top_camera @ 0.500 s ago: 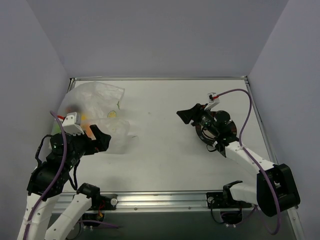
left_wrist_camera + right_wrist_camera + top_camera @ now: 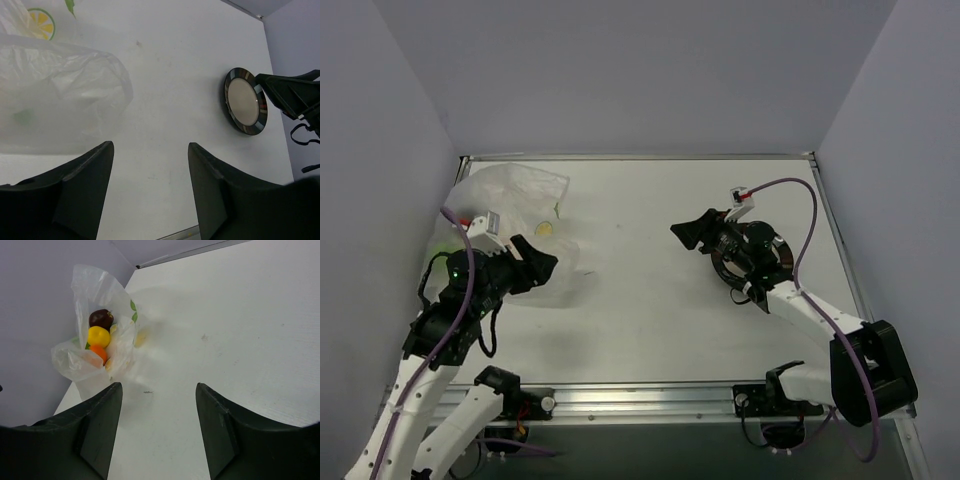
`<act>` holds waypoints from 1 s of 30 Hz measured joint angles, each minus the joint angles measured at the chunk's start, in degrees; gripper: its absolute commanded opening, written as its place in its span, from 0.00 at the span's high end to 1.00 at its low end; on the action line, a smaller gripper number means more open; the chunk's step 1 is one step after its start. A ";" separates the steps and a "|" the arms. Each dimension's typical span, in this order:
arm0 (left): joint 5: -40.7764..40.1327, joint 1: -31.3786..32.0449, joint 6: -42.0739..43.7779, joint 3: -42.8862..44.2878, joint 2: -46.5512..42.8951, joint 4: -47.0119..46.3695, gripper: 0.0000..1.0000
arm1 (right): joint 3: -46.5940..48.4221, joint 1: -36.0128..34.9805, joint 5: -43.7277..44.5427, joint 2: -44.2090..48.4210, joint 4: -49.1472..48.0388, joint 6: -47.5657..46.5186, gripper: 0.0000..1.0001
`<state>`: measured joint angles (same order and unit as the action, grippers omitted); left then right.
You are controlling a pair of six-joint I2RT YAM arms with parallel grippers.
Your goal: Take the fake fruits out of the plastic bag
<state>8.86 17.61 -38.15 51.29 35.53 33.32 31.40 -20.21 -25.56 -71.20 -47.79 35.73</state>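
The translucent plastic bag (image 2: 515, 215) with citrus-slice prints lies at the table's left side. It also shows in the left wrist view (image 2: 55, 95) and in the right wrist view (image 2: 95, 347). Inside it I see a dark maroon fruit (image 2: 101, 318), a yellow fruit (image 2: 98, 336) and an orange fruit (image 2: 98, 352). My left gripper (image 2: 535, 268) is open and empty, over the bag's near right edge (image 2: 150, 150). My right gripper (image 2: 685, 231) is open and empty, right of the table's middle, pointing towards the bag (image 2: 157, 390).
A dark round plate (image 2: 755, 255) with a pale centre lies on the right, under the right arm; it also shows in the left wrist view (image 2: 245, 101). Grey walls enclose the table on the left, back and right. A metal rail (image 2: 640, 398) runs along the near edge.
My left arm has moved slightly right, its gripper now over the bag's near edge. The right gripper has hardly moved. The bag has not moved.
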 measured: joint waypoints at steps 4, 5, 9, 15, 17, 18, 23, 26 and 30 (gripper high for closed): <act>-5.95 7.08 -1.68 -0.90 6.34 -2.34 0.41 | 0.00 -0.52 0.48 -0.72 0.02 -0.17 0.44; -8.24 9.62 -1.73 -0.90 8.09 -2.38 0.39 | 0.00 -0.55 0.55 -0.81 0.02 -0.17 0.44; -18.10 18.29 -1.44 -0.81 14.86 -2.38 0.34 | 0.00 -0.96 0.79 -0.87 0.00 -0.48 0.44; -33.20 25.00 -1.29 -0.17 21.24 -3.30 0.29 | 0.00 -1.44 1.25 -1.07 0.04 -1.25 0.44; -37.35 25.66 -1.20 -0.20 22.60 -4.35 0.28 | 0.00 -1.62 1.36 -1.07 0.04 -1.31 0.44; -39.15 25.86 -1.05 -0.20 23.26 -5.11 0.28 | 0.00 -1.64 1.38 -1.07 0.04 -1.36 0.44; -44.87 25.90 0.31 -0.20 28.65 -10.21 0.28 | 0.00 -1.66 1.62 -1.07 0.13 -1.49 0.44; -45.40 25.90 1.64 -0.20 32.63 -13.51 0.31 | 0.00 -1.66 1.77 -1.05 0.42 -1.55 0.44; -45.77 25.88 3.02 -0.20 36.92 -16.63 0.41 | 0.00 -1.66 1.79 -0.85 0.94 -1.95 0.44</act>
<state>-36.91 43.48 -35.14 51.09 72.44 16.69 31.40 -21.87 -23.77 -72.05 -46.85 33.78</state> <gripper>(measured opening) 0.668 0.561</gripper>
